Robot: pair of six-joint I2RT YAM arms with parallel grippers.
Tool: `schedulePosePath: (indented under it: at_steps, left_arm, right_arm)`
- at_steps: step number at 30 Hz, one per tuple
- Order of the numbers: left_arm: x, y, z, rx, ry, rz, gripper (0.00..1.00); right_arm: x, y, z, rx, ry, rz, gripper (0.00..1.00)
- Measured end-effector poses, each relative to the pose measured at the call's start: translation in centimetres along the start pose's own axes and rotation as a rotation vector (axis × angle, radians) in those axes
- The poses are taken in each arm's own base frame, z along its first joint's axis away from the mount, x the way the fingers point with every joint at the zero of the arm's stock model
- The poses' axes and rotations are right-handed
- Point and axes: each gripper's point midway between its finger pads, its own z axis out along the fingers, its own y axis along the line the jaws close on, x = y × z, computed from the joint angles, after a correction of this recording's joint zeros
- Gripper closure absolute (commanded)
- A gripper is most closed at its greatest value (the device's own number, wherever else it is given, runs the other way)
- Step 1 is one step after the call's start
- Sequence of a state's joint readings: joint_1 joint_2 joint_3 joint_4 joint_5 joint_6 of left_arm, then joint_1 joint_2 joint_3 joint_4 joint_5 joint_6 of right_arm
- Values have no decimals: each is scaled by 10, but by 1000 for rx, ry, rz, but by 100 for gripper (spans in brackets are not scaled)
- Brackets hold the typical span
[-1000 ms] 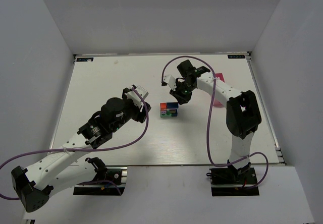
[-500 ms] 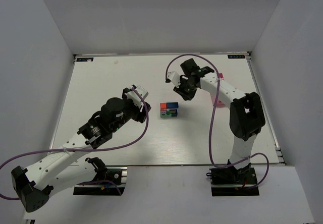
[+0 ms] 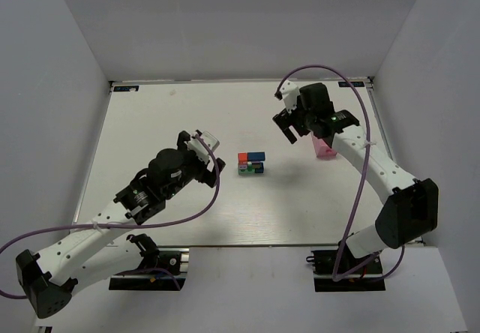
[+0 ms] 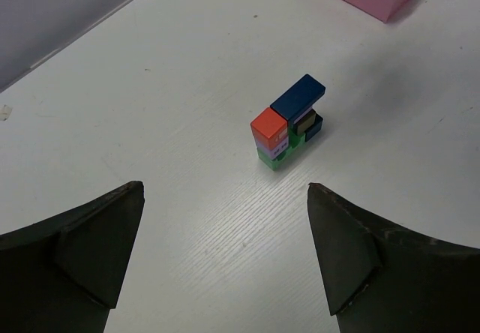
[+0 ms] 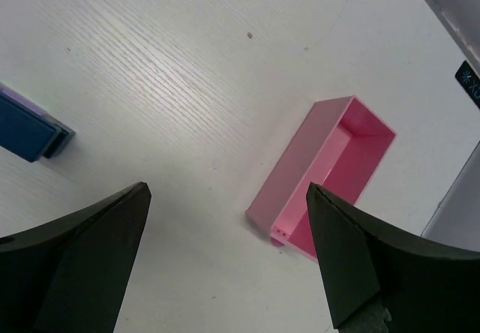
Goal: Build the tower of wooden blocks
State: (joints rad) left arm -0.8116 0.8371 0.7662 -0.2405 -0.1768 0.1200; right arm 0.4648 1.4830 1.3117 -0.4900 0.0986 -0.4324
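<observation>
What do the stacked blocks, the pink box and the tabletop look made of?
Block tower: probably painted wood, matte opaque colours, crisp edges. Pink box: likely plastic, thin smooth uniform walls. Tabletop: white laminate or painted board, fine grain streaks.

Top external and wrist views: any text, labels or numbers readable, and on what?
Nothing legible.
Far-left corner label: too small to read.
Far-right corner label: too small to read.
Dark label at right wrist view's edge: cyan marks, blurred.
Wood block tower, pink box: no print seen.
</observation>
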Motion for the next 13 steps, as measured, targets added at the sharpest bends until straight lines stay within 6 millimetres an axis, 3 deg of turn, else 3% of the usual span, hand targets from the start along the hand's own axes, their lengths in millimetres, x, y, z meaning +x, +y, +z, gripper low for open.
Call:
schedulePosePath:
  at_steps: [3, 9, 13]
  left_arm:
    - [0, 1, 0, -5, -5, 8, 0]
    - [8, 5, -1, -30, 10, 24, 0]
    - [14, 8, -6, -41, 8, 26, 0]
  right_arm:
    - [-3, 4, -9, -5, -25, 60, 10]
    - [16, 33, -38, -81, -107, 103, 10]
    - [13, 47, -55, -131, -202, 116, 10]
